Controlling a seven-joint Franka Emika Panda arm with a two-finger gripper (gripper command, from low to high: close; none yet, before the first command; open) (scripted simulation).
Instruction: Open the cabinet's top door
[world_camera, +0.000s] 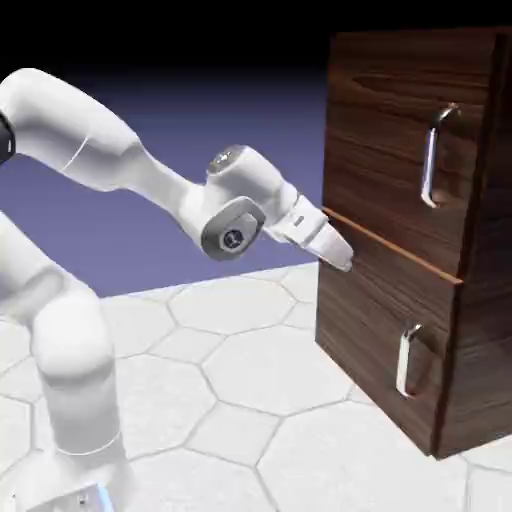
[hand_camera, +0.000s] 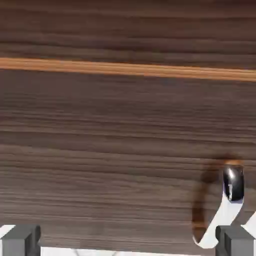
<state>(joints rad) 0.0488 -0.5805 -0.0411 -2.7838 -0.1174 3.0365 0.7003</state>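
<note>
A: where's my gripper at?

B: Just off the cabinet front's left edge, level with the seam under the top door. Fingers spread apart, holding nothing. Door looks shut, its handle untouched; my hand view shows only a handle near the right fingertip.

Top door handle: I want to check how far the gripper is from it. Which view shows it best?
The exterior view: the top door's handle shows whole, with the gripper apart from it, down near the seam between the panels. The hand view shows only wood grain, that seam and one silver handle; which panel's, I cannot tell.
</note>
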